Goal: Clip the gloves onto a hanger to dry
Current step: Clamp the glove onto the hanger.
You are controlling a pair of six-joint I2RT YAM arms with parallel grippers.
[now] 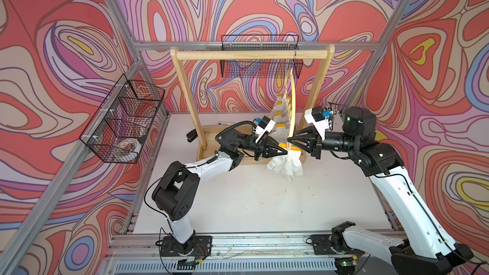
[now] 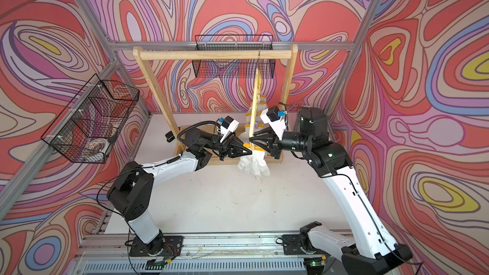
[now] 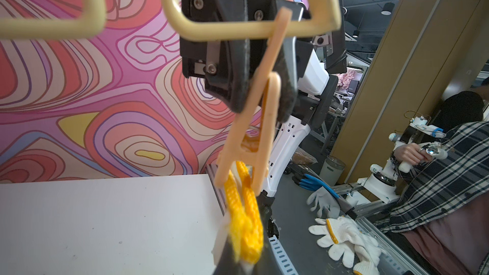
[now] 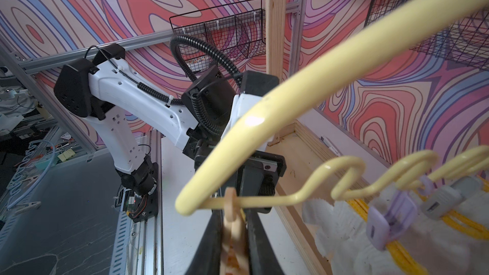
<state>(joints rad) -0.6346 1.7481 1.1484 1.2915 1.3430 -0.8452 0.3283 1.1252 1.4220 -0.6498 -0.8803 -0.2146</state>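
The glove [image 1: 287, 166], pinched by its cuff in the closed left gripper [image 1: 283, 152], should be fed deeper into the clip [image 3: 267, 128] just above, squeezed by the right gripper [image 1: 290, 142].

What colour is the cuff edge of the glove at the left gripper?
Yellow cuff edge, best seen in the left wrist view.

Pale yellow hanger [image 4: 254, 121], white yellow-cuffed gloves [image 1: 287, 166]
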